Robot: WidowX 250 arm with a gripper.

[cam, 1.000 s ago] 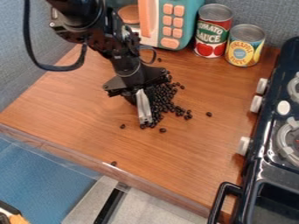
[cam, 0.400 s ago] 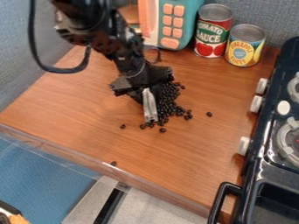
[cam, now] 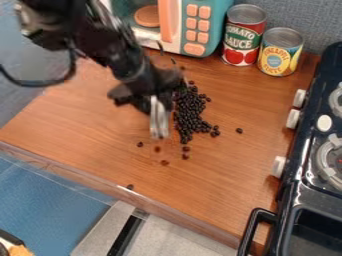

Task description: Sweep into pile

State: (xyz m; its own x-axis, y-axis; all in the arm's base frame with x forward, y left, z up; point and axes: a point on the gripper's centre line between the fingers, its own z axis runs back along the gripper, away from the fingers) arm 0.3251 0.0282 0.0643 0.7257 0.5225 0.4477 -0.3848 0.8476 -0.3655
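Note:
The black gripper (cam: 159, 120) hangs over the middle of the wooden counter, just left of the pile of dark beans (cam: 191, 112), with a pale metallic piece pointing down from it. The pile runs as a narrow band from behind the gripper toward the front. A few loose beans lie in front of the pile, one stray bean (cam: 239, 130) lies to its right, and another bean (cam: 129, 187) is near the counter's front edge. The gripper and arm hide part of the counter behind them.
A toy microwave (cam: 194, 25) stands at the back, with a tomato sauce can (cam: 243, 37) and a pineapple can (cam: 280, 52) beside it. A black toy stove (cam: 304, 165) lines the right side. The wooden counter (cam: 73, 135) ends at a clear front edge.
The gripper first went slightly right against the pile, then moved back left, away from it. Beans in front of the pile have shifted, some toward the front edge.

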